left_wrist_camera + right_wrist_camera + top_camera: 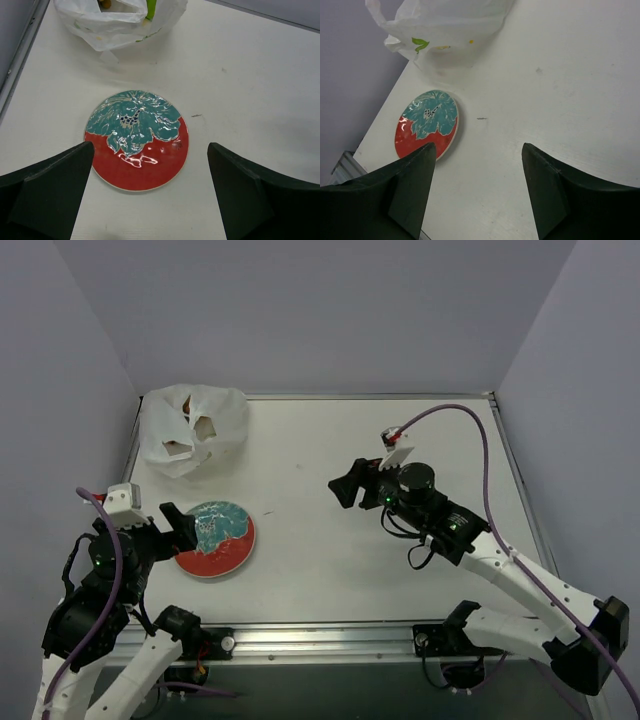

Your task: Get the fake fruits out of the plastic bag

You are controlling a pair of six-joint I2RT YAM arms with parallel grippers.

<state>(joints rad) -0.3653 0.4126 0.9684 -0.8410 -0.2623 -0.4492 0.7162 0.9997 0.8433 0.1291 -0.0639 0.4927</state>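
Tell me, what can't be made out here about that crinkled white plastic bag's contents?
Top view: the crinkled white plastic bag shows only brownish bits through its handle holes; fruit count unclear.
Left wrist view: the top edge cuts the bag off; just a green sliver and some brownish round bits, perhaps fake fruit, show.
Right wrist view: the bag's film hides what lies inside.

bright even overhead light, soft faint shadows, white glare streaks on the plate (pixel 150 172), all views sharp
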